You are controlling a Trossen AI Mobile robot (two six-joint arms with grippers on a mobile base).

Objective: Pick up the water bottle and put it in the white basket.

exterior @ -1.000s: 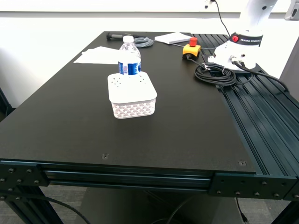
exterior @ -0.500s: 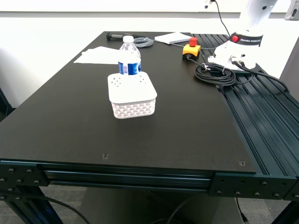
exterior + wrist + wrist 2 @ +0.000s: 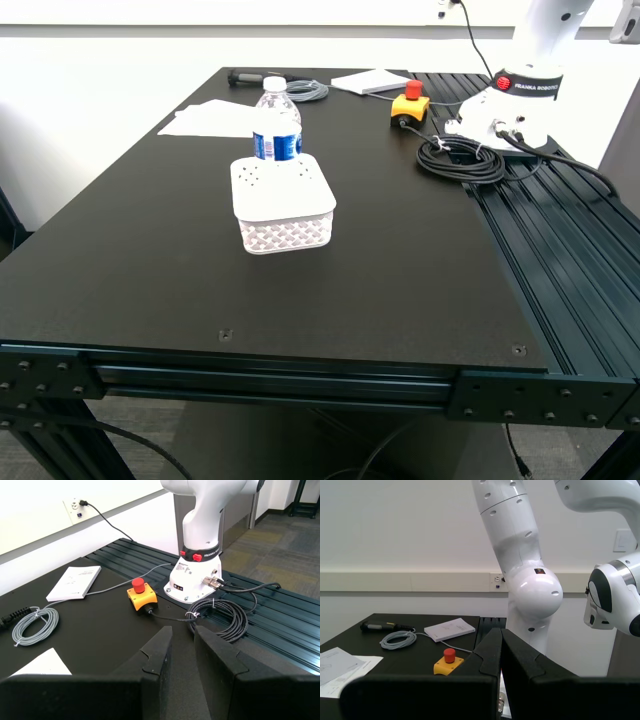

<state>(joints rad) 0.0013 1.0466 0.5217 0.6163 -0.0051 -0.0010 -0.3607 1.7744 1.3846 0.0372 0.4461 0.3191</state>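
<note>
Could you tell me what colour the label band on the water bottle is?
Blue, on the water bottle; clearest in the exterior view.

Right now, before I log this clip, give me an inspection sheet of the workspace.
Surface: black table, bare near the front edge.
Job's things: water bottle upright behind the white basket; basket's holed flat face is up, so it looks upside down.
Clutter: paper sheets, booklet, yellow box with red button, dark-handled tool.
Hands: my first hand open, empty; my second hand shut, empty.
Cables: grey coil, black coil.
Surroundings: another white robot's base, white wall.
</note>
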